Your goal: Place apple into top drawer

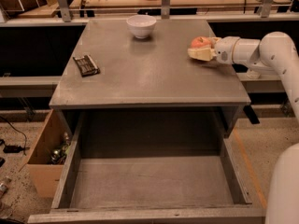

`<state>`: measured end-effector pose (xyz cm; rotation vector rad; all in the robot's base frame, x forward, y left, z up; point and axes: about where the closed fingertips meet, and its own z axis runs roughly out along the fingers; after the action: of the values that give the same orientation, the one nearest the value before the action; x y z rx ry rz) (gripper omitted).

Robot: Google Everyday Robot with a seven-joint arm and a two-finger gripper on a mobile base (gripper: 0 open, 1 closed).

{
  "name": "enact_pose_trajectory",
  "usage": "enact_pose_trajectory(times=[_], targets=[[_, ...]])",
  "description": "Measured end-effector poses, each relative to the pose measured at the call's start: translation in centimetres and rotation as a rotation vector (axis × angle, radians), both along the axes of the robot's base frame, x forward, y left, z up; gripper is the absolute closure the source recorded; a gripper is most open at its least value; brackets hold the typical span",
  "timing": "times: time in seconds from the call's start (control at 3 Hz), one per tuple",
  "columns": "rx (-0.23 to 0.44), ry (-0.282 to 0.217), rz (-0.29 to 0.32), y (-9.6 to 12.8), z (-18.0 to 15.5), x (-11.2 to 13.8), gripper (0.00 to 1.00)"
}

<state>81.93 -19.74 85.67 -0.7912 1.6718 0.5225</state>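
The white arm reaches in from the right — wrist level, hand pointing left.

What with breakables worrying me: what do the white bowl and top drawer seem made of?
White bowl: probably glazed ceramic, smooth, evenly white. Top drawer: matte grey, mottled; weathered wood or metal, unclear. The gripper is over the countertop near its right edge, at the apple.

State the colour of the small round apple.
The apple is red-orange, at the gripper, right side of the grey tabletop. Camera view.
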Motion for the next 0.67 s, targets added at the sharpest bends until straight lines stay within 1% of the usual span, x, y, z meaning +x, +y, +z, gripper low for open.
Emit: enact_pose_trajectory(times=[0.33,0.67], targets=[[0.001,0.001,0.003,0.2,-0.1,0.0,1.00],[-0.007,-0.012,0.003,-0.2,1.2,-0.7,1.00]])
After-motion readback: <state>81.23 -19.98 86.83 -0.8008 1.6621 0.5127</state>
